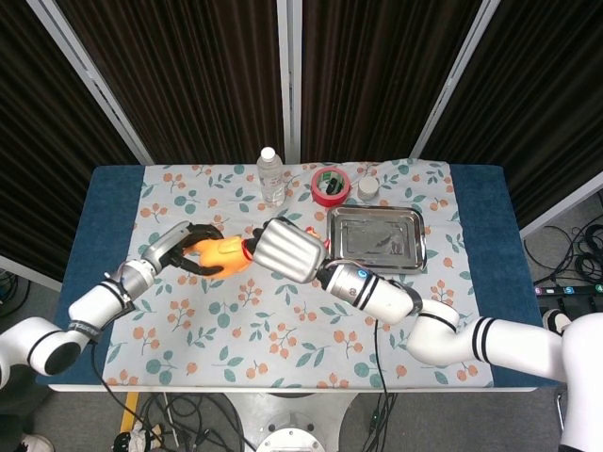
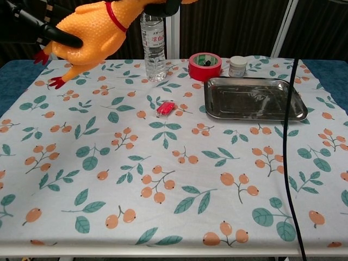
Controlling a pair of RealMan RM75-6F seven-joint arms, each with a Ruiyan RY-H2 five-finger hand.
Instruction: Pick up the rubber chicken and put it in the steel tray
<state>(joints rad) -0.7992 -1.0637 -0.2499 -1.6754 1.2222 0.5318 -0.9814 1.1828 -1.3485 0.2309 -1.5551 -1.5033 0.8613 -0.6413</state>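
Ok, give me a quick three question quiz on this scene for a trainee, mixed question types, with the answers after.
1. True or false: the rubber chicken already lies in the steel tray.
2. Which item stands nearest the water bottle? A) red tape roll B) small white jar C) steel tray
3. Fill in: the small red object lies on the tablecloth to the ____ of the tray in the chest view.

Key
1. False; it is held up off the table, between the left hand and the right hand.
2. A
3. left
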